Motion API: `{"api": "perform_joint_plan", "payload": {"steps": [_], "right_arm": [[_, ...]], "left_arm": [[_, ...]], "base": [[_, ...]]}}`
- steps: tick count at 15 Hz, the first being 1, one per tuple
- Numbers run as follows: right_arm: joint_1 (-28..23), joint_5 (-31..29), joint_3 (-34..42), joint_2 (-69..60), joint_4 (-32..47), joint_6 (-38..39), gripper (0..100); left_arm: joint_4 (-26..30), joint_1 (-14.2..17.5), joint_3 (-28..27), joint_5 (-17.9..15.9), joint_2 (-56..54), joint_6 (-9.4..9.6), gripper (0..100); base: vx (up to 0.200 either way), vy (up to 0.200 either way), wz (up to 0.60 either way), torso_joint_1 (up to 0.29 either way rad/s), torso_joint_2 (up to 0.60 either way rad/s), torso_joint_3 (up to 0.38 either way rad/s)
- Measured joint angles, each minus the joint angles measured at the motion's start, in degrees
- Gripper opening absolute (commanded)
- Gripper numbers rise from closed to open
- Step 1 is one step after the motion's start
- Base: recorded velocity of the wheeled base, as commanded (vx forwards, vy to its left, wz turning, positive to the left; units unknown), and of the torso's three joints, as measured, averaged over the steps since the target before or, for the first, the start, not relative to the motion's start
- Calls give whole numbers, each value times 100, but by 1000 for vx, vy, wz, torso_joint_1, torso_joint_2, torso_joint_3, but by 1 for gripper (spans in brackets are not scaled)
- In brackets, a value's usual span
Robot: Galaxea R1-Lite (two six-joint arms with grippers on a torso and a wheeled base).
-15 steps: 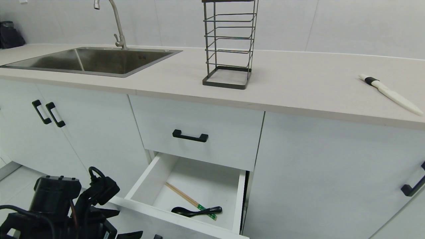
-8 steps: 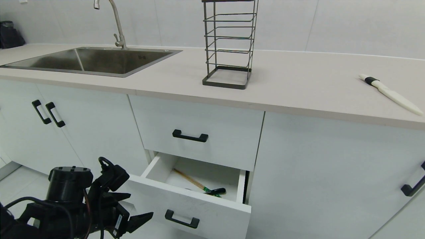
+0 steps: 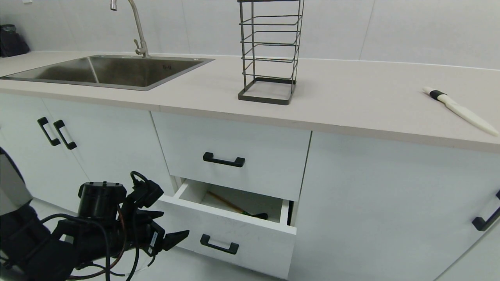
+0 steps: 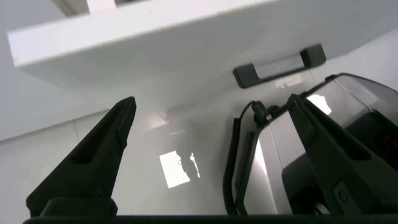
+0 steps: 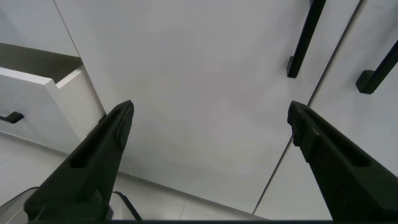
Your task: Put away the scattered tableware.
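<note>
The lower drawer (image 3: 234, 228) stands partly open below the counter. Inside it lie wooden chopsticks (image 3: 225, 201) and a black spoon (image 3: 260, 215), mostly hidden by the drawer front. My left gripper (image 3: 174, 239) is open at the lower left, its fingertip close to the drawer front, left of the black handle (image 3: 218, 244). In the left wrist view the gripper (image 4: 211, 115) is spread wide beneath the drawer front (image 4: 155, 56) and its handle (image 4: 280, 65). A white knife (image 3: 461, 111) with a black band lies on the counter at the far right. My right gripper (image 5: 210, 118) is open, facing white cabinet doors.
A steel sink (image 3: 105, 72) with a faucet (image 3: 134, 23) sits at the back left. A black wire rack (image 3: 269, 50) stands mid-counter. The upper drawer (image 3: 234, 156) is closed. Black door handles (image 3: 56, 132) are on the left cabinet, and another handle (image 3: 486, 218) at the right.
The lower drawer has slid well inward, hiding most of the chopsticks and spoon. My left gripper has moved forward along with the drawer front.
</note>
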Motion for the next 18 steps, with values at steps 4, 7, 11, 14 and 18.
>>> {"api": "perform_joint_plan", "payload": {"steps": [4, 7, 11, 14, 18], "right_arm": [[0, 0, 0, 0, 0, 0, 100], [0, 0, 0, 0, 0, 0, 100], [0, 0, 0, 0, 0, 0, 100], [0, 0, 0, 0, 0, 0, 100], [0, 0, 0, 0, 0, 0, 100]], "left_arm": [[-30, -7, -315, -2, 208, -5, 100], [-96, 11, -535, 2, 391, -18, 100], [-165, -5, -934, 7, 678, -123, 100], [-312, -18, -1136, 16, 877, -229, 100], [-435, -21, -1296, 139, 1063, -341, 100]], "base": [[0, 0, 0, 0, 0, 0], [0, 0, 0, 0, 0, 0], [0, 0, 0, 0, 0, 0], [0, 0, 0, 0, 0, 0], [0, 0, 0, 0, 0, 0]]}}
